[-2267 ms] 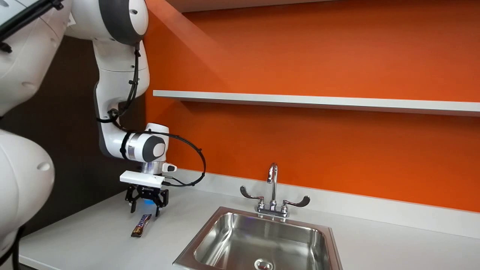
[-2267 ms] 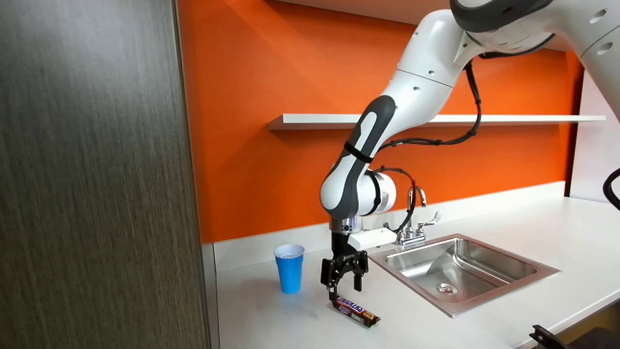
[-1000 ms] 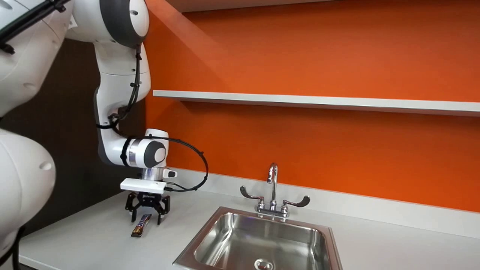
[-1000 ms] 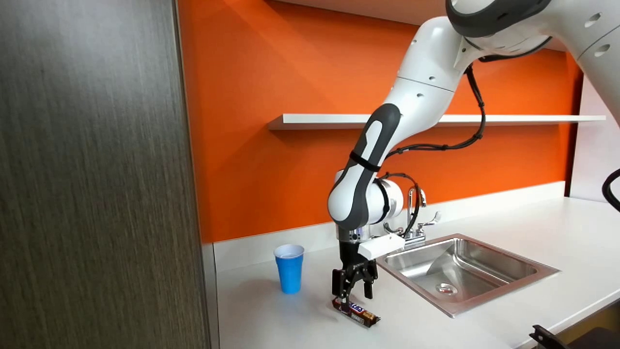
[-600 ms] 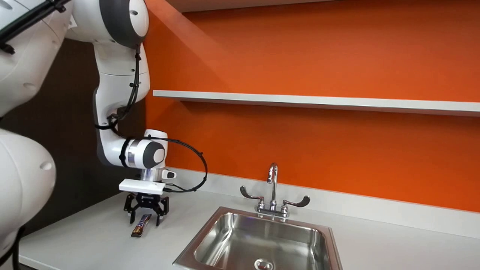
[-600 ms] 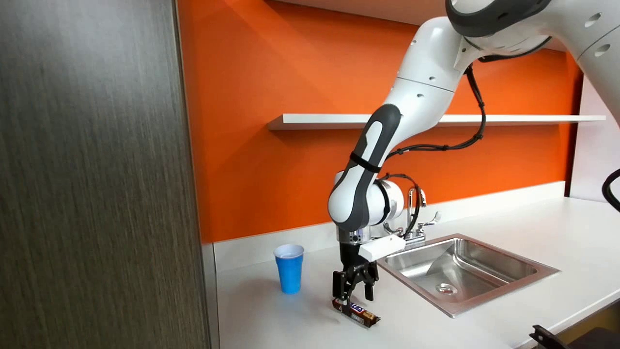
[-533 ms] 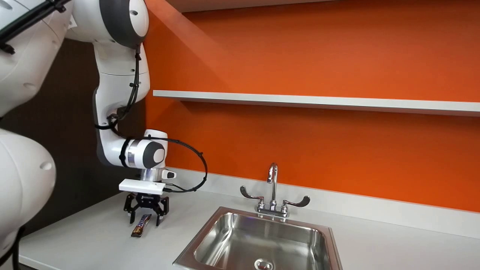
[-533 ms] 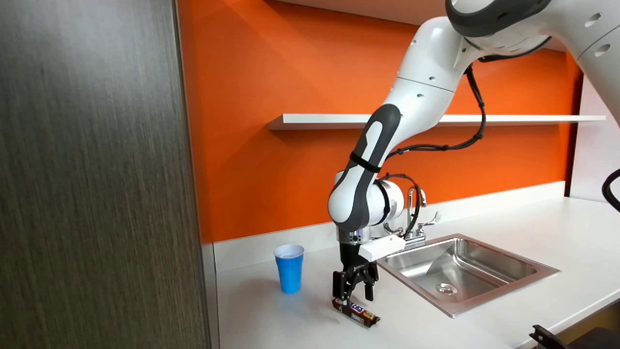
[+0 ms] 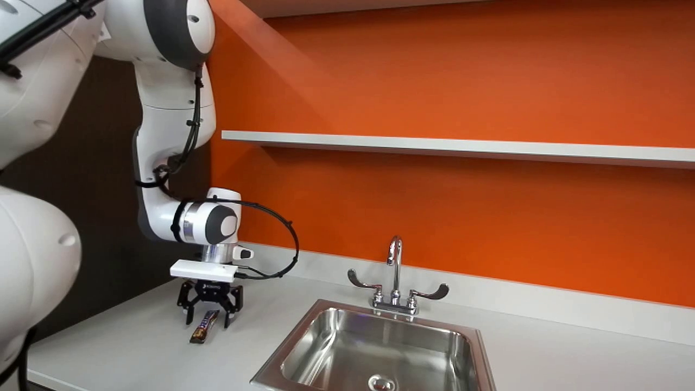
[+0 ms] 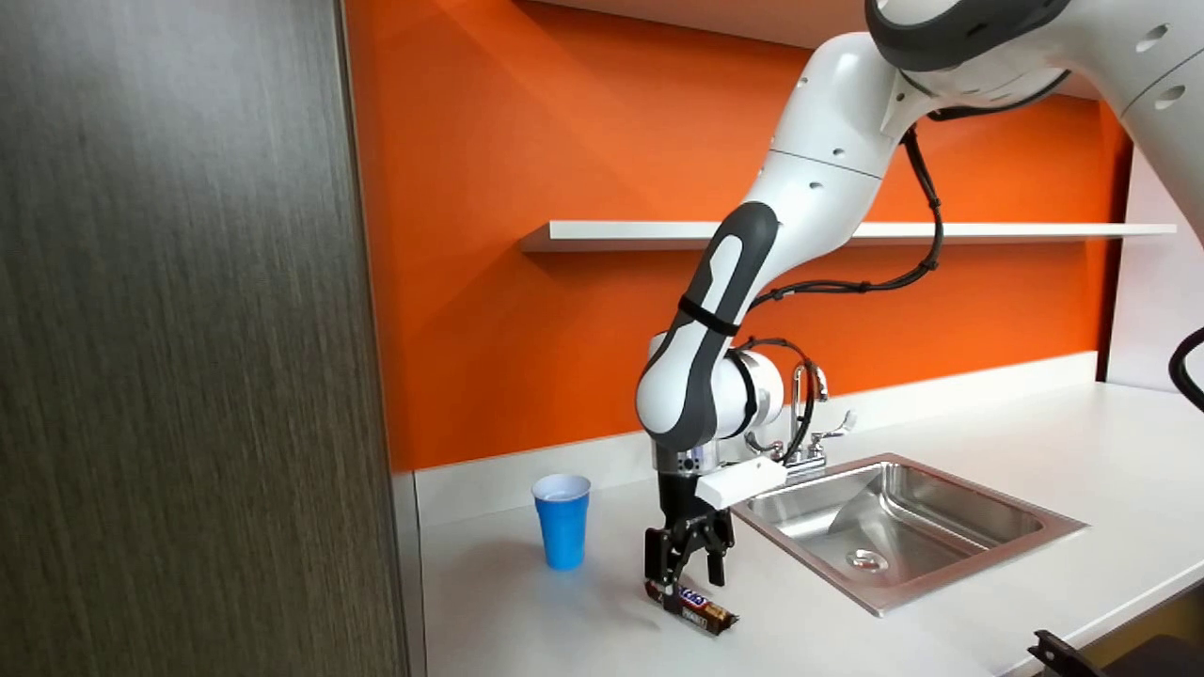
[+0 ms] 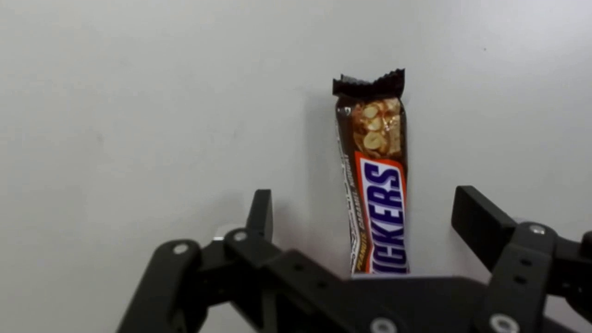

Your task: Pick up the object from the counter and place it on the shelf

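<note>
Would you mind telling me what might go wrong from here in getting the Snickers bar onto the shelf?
First, the Snickers bar lies off-centre for the open gripper, nearer the finger at the wrist view's right, so closing might push it sideways. Second, it looks glossily wrapped and could slip during the lift. Third, the shelf runs high above the counter, so the bar might bump its front edge on the way up.

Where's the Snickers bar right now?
In an exterior view, the Snickers bar lies on the counter, left of the sink; in the wrist view, it's right of centre, between the fingers of the open pincer.
</note>
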`<state>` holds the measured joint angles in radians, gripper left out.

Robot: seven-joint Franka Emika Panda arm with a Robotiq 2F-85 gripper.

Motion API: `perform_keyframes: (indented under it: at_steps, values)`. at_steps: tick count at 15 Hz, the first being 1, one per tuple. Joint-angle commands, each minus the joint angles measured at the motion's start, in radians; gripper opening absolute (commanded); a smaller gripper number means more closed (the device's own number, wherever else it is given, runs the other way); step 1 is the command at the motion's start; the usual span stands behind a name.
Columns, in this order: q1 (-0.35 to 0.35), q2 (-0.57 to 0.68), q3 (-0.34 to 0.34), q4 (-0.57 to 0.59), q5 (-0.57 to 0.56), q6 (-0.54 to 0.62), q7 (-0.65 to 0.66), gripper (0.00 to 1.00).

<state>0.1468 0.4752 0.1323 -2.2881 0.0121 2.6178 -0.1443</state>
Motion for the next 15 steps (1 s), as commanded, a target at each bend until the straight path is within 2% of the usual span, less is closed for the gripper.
perform_keyframes:
  at_steps: [1,5,6,7,8,15]
  values:
    - [0.006,-0.006,0.004,0.001,-0.019,-0.018,0.034,1.00]
    - [0.012,-0.003,0.003,0.003,-0.021,-0.018,0.039,0.98]
    - [0.012,-0.002,0.003,0.004,-0.021,-0.020,0.038,0.73]
    - [0.013,-0.002,0.003,0.004,-0.021,-0.020,0.038,0.73]
    - [0.013,-0.002,0.003,0.004,-0.021,-0.020,0.038,0.68]
    - [0.017,0.008,0.002,0.009,-0.022,-0.024,0.042,0.12]
